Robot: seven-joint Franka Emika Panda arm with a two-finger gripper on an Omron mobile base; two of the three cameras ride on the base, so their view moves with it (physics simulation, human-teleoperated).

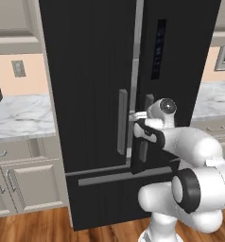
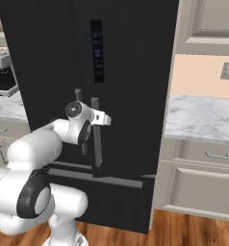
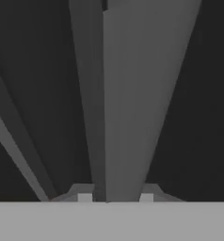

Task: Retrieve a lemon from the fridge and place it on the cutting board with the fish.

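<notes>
Left base view: the fridge (image 1: 95, 94) fills the middle of the kitchen, tall and black, with its left door closed and its right door slightly open.
Surroundings: marble tabletop (image 1: 20, 116) and beige cabinets (image 1: 24, 184) sit on the left, more tabletop (image 1: 216, 97) on the right, wood floor (image 1: 34, 227) below.
In the way: the right door, only ajar, still mostly stands between the claw and the inside of the fridge.
Count: two long grey vertical handles show, the left handle (image 1: 122, 121) and the right handle (image 1: 143, 137); one horizontal drawer handle (image 1: 109, 178) runs below them.
Fridge look: dark vertical grain, with a narrow control panel (image 1: 158, 49) high on the right door.
Claw: the claw (image 3: 115, 197) is at the right handle, whose bar (image 3: 132, 103) runs up from between the two finger tips (image 3: 84, 197).
Claw state: the tips sit narrow on either side of the bar; a firm grip cannot be told.
Right base view: the wrist (image 2: 80, 117) is level with the handle (image 2: 96, 139), the hand reaching onto it.
</notes>
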